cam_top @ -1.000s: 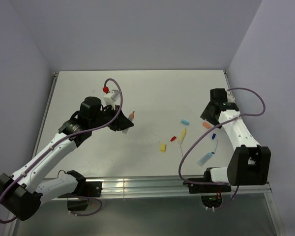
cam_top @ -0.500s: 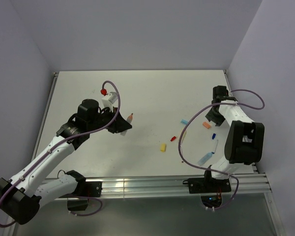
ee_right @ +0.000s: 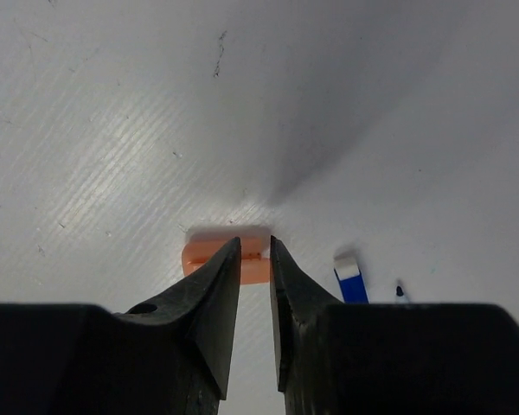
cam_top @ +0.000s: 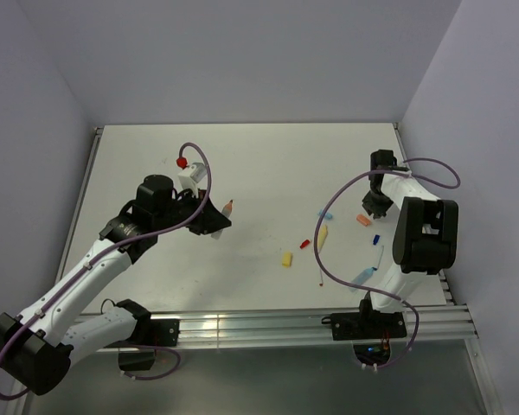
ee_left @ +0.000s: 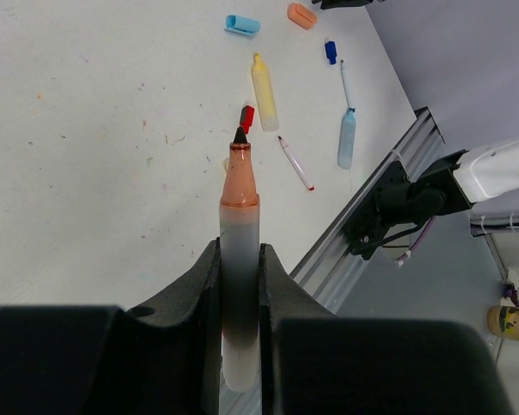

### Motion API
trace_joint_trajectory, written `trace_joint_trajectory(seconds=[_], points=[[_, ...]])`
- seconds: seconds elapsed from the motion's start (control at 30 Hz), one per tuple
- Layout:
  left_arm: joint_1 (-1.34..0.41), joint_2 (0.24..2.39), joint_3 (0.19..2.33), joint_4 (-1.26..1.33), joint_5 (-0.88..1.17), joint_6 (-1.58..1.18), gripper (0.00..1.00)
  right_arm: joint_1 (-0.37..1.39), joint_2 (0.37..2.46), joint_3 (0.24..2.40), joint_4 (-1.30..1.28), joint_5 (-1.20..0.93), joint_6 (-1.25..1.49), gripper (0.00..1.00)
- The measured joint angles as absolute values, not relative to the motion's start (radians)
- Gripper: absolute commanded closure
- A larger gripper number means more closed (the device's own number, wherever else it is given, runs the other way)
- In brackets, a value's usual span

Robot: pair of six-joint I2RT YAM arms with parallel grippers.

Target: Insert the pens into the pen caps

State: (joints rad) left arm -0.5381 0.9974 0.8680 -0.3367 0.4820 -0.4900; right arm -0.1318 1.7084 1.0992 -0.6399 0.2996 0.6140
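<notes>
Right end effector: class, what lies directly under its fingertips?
An orange pen cap lies on the table beneath the right end effector. Its left end shows; the fingertips cover part of it, so contact cannot be judged.

The white worktop [cam_top: 259, 164] bears faint specks. A metal rail [cam_top: 242, 328] runs along its near edge. Lilac walls [cam_top: 242, 60] enclose it.

Top view: set high over the near edge, looking down on the whole worktop [cam_top: 268, 164]; orange cap [cam_top: 362, 220] seen small.
Left wrist view: angled across the worktop, orange cap [ee_left: 302, 15] far off.
Right wrist view: held close above the orange cap [ee_right: 196, 257].
Shared: orange cap, by all three.
</notes>
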Motion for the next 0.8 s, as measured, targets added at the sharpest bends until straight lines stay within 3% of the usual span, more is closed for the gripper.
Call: trace_joint_trajectory(seconds=[0.8], points=[[-0.535,0.997,0.857,-0.335,0.496,-0.490,1.00,-0.132,1.742,1.038,-0.562,0.273,0.636,0.84]])
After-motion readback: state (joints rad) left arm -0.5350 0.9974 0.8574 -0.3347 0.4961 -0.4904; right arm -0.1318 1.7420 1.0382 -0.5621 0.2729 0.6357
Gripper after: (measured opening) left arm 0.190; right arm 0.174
